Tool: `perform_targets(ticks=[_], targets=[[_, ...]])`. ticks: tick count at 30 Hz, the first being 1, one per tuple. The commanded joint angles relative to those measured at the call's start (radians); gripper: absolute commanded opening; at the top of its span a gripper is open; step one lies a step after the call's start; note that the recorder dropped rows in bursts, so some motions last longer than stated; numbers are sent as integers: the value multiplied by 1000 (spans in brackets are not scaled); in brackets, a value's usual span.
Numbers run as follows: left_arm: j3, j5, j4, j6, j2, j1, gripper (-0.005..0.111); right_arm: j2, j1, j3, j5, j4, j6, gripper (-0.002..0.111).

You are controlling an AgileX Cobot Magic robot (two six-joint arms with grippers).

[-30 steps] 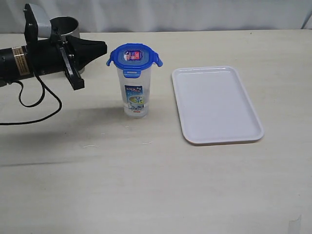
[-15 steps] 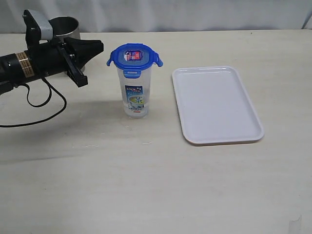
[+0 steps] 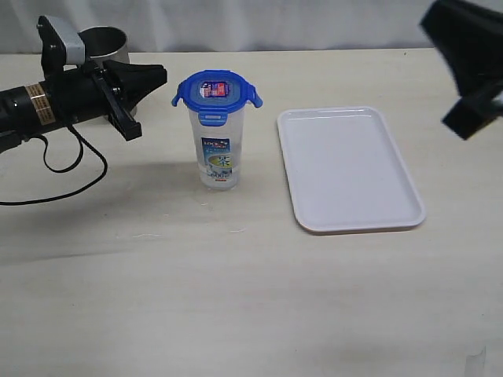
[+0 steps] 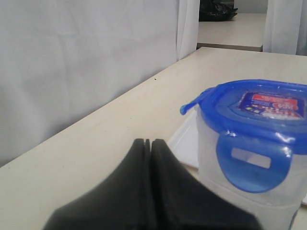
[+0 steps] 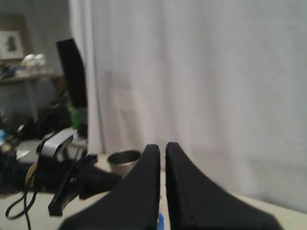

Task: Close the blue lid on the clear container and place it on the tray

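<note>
The clear container [image 3: 218, 153] stands upright on the table, left of the tray [image 3: 350, 168]. The blue lid [image 3: 216, 89] sits on top of it, its front flap hanging down and its side flaps sticking out. My left gripper [image 3: 163, 77] is shut and empty, level with the lid and a short gap to its left. In the left wrist view its tips [image 4: 147, 142] point past the lid [image 4: 261, 108] and the container [image 4: 240, 196]. My right gripper [image 3: 428, 23] hangs high at the far right, above the tray, shut with only a slim gap [image 5: 162, 146] and nothing in it.
A grey steel cup [image 3: 104, 39] stands at the back left, behind my left arm; it also shows in the right wrist view [image 5: 123, 161]. A black cable [image 3: 71, 169] loops from the left arm onto the table. A white curtain backs the table.
My right arm has come into the exterior view at the upper right. The left arm shifted slightly a second ago and has held still since. Container and lid have not moved.
</note>
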Motion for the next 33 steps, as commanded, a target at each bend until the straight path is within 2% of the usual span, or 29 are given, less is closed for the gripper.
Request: perform_targets(ticks=[1,4,8,14,27,33], targets=[[-6,-10,-3,-1,4,0,0,251,2,-142,-107,-246,46,5],[-6,-10,-3,-1,4,0,0,406,13,-253,-132,-356,77,5],[-6,-9,-3,-1,4,0,0,566,81,-387,-129,-443,120,5],[-6,-9,0,-4,4,0,0,695,166,-506,-117,-527,127,5],[-6,-22,-6,-4,4,0,0,757,200,-521,0,-553,124,5],[-6,-22,-4,-4,4,0,0,785,200,-521,26,-455,64,5]])
